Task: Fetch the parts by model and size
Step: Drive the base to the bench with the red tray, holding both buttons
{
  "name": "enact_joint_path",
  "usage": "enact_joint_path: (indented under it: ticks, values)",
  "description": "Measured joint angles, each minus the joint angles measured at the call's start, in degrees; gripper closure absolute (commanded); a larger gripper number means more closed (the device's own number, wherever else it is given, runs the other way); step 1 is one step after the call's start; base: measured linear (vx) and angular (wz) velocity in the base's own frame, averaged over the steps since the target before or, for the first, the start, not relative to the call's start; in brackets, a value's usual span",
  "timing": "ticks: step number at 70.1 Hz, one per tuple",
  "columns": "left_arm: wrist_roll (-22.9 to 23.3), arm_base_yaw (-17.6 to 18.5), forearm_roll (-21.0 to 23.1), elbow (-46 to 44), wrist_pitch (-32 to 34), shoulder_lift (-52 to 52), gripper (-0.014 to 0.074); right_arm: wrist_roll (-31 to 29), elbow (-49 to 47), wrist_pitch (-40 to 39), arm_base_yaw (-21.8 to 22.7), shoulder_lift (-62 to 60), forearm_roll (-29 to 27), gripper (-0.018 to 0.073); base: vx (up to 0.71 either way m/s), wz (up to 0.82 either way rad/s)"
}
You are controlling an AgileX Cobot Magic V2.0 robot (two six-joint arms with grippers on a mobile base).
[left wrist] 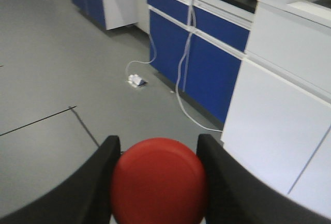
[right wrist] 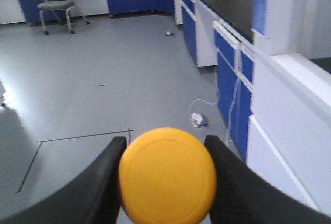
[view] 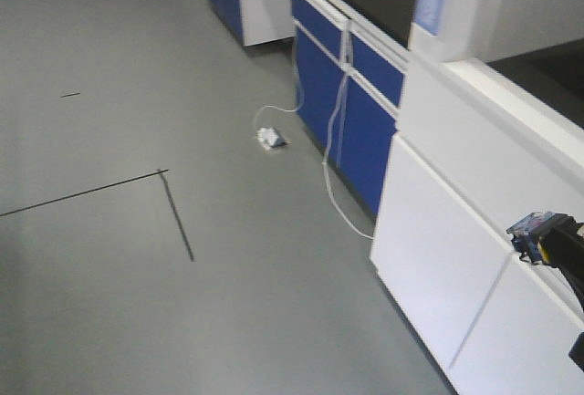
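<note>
In the left wrist view, my left gripper (left wrist: 158, 154) is shut on the red-capped push-button switch (left wrist: 159, 180); its round red cap fills the gap between the two black fingers (left wrist: 101, 175). In the right wrist view, my right gripper (right wrist: 166, 146) is shut on the yellow-capped push-button switch (right wrist: 167, 175), its cap facing the camera between the black fingers (right wrist: 106, 175). In the front view, a black arm part with a bluish piece (view: 534, 231) shows at the right edge; only a bit of the yellow cap shows there. Both switches are held up above the grey floor.
Blue and white lab cabinets (view: 351, 112) with a dark countertop run along the right. White cables (view: 333, 167) hang from them to a small adapter on the floor (view: 271, 139). A dark line (view: 173, 208) marks the grey floor. A grey chair (right wrist: 56, 1) stands far back.
</note>
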State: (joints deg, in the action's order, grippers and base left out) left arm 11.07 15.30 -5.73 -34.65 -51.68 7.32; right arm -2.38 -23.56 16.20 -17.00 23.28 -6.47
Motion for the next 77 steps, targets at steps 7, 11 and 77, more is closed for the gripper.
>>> enact_joint_path:
  ticks: [7, 11, 77]
  values:
    - [0.00, 0.00, 0.00, 0.00, 0.00, 0.00, 0.0603, 0.00, 0.00, 0.00, 0.00, 0.00, 0.00, 0.0569, 0.02, 0.90]
    - [0.00, 0.00, 0.00, 0.00, 0.00, -0.01, 0.0603, 0.00, 0.00, 0.00, 0.00, 0.00, 0.00, 0.0569, 0.05, 0.88]
    - [0.00, 0.00, 0.00, 0.00, -0.48, -0.06, 0.0603, 0.00, 0.00, 0.00, 0.00, 0.00, 0.00, 0.0569, 0.32, 0.22]
